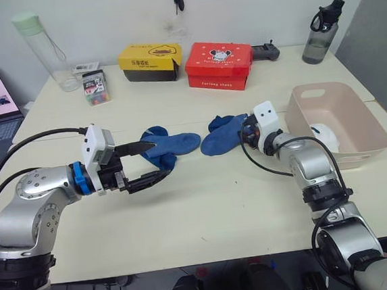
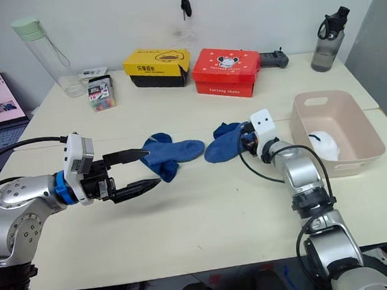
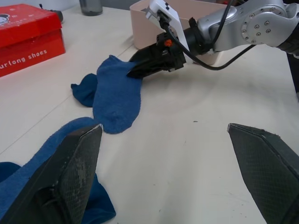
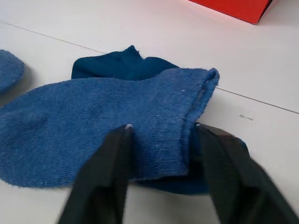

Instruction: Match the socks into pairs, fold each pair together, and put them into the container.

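In the left eye view the left gripper [image 1: 146, 164] sits nearest, in the lower left of the frame, its two black fingers spread wide with the upper tip hovering in view over the edge of the left blue sock pile [image 1: 170, 147] and nothing pinched between them. Toward centre right the right gripper [image 1: 245, 132] lies against the cuff end of the right blue sock pile [image 1: 221, 134], and at the right edge the container [image 1: 341, 124] holds a white bundle [image 1: 326, 137] that I take to be the white pair already stowed. The right eye view repeats this layout, with a red box [image 2: 226, 71] and a yellow-and-black box [image 2: 157, 68] along the top of the table [image 2: 207, 218]. In the left wrist view the left fingers frame the bottom corners, wide apart, while the right gripper at top centre is closing on the far end of the sock. In the right wrist view both fingers rise from the bottom edge on either side of the ribbed cuff, closing onto it. The risk, as I judge it, is that this pinch takes just the upper sock's cuff: the darker sock beneath could stay behind or drag loose, spoiling the pairing. The open left gripper, closing where it hovers, would catch nothing.
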`<state>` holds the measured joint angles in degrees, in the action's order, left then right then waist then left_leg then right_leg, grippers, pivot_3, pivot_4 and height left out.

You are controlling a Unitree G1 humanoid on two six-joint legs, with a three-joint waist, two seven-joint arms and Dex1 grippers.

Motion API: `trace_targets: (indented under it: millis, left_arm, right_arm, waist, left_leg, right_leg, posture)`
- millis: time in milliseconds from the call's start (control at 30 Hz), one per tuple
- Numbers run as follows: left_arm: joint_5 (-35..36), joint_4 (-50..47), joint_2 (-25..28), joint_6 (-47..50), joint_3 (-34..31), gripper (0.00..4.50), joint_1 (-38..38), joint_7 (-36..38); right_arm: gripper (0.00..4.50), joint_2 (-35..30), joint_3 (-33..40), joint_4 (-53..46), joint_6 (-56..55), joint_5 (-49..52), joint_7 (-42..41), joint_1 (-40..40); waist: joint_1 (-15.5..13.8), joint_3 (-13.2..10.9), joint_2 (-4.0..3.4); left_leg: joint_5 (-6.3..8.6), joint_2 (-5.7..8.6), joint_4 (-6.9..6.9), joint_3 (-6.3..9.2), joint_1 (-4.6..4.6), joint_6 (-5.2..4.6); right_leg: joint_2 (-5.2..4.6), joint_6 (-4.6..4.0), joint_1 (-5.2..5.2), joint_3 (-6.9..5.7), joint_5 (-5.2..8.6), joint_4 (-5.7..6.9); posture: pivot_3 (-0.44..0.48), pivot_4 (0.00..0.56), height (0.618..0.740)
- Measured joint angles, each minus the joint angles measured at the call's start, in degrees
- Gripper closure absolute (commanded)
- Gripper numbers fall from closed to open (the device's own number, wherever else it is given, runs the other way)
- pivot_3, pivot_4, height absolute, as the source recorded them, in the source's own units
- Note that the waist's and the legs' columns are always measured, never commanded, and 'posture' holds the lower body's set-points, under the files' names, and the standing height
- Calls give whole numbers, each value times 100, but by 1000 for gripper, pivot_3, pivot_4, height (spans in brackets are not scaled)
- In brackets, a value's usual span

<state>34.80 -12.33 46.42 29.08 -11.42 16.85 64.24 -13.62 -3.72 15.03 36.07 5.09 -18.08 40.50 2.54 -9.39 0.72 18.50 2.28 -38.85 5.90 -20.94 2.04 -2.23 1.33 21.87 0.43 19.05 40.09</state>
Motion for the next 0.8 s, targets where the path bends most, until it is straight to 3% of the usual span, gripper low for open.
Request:
trace_targets:
  millis: [133, 300, 567, 800]
  left_arm:
    - [-13, -5, -27, -46, 45, 0, 46, -43]
    - [-14, -43, -22, -41, 131, 0, 74, -97]
    - [-15, -154, 143, 113, 270, 0, 85, -89]
    - [-13, -156, 103, 172, 454, 0, 203, -117]
  right_arm:
    - [4475, -25, -117, -177, -37, -103, -83, -28]
    - [4475, -167, -195, -1053, 301, -43, -289, -428]
    - [4475, -393, -203, -3236, 1568, 401, -441, -1521]
    - [4475, -187, -209, -2789, 952, 121, -15, -1451]
  waist:
    - [11, 0, 0]
    - [4, 0, 0]
    - [-31, 0, 0]
    - [-26, 0, 0]
  left_leg:
    - [0, 0, 0, -2, 0, 0]
    - [0, 0, 1, 0, -3, 0]
    - [1, 0, 2, 2, -3, -1]
    - [1, 1, 2, -7, -3, -1]
  right_leg:
    - [0, 0, 1, 2, 0, 1]
    - [0, 0, 3, 2, 0, 0]
    - [1, 0, 4, 5, 0, 2]
    - [2, 0, 12, 12, 0, 5]
  posture:
    - [0, 150, 740]
    - [0, 150, 740]
    - [0, 150, 740]
    - [0, 150, 740]
